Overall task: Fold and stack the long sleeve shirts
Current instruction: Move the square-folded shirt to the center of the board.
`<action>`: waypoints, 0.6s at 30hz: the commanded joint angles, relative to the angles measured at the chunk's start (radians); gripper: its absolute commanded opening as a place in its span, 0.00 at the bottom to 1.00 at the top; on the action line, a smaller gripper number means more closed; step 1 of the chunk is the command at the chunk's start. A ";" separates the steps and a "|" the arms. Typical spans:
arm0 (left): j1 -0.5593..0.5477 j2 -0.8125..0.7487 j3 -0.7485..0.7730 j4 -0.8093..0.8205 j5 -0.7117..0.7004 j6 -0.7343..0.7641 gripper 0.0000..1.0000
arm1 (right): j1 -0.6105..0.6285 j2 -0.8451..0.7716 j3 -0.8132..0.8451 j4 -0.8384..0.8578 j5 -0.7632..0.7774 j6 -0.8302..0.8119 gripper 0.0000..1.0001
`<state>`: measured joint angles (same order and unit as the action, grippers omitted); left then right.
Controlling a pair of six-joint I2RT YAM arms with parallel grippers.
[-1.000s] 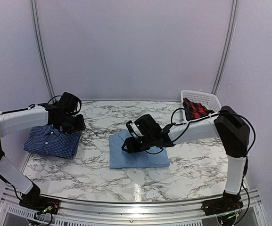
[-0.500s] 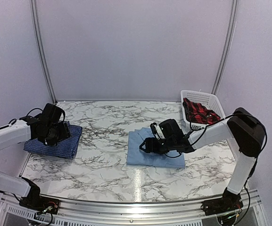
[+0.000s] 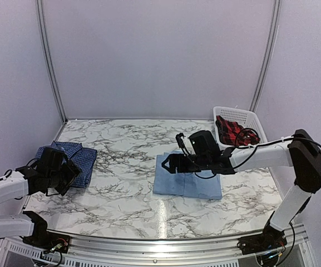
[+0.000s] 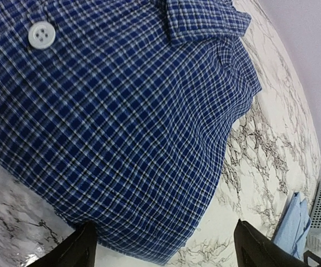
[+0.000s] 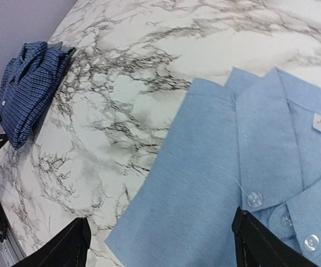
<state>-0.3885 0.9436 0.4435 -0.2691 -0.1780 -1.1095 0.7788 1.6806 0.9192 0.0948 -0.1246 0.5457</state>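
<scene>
The dark blue checked shirt (image 3: 77, 156) lies folded at the left edge of the table and fills the left wrist view (image 4: 121, 111). My left gripper (image 3: 67, 173) is open and empty just in front of its near edge (image 4: 166, 253). The light blue shirt (image 3: 191, 183) lies folded flat right of centre. My right gripper (image 3: 170, 164) is open and empty, hovering above the shirt's left edge. In the right wrist view the shirt's collar and buttons (image 5: 249, 167) show above and beyond the right finger. The checked shirt shows far off there (image 5: 24, 94).
A white basket (image 3: 249, 118) with red-and-black checked cloth (image 3: 232, 130) stands at the back right, close behind my right arm. The marble table (image 3: 127, 144) has walls at the back and both sides. The light blue shirt also shows at the left wrist view's lower right (image 4: 291, 222).
The light blue shirt has slid right with my right gripper, which has since risen off it. My left arm has pulled back toward the near left, off the checked shirt.
</scene>
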 commanded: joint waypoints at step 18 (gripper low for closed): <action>0.013 -0.118 -0.116 -0.018 0.003 -0.163 0.96 | 0.083 -0.091 0.078 -0.072 0.101 -0.095 0.91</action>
<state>-0.3836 0.9119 0.3607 -0.1280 -0.1226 -1.2407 0.8509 1.6329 0.9833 0.0273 -0.0597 0.4610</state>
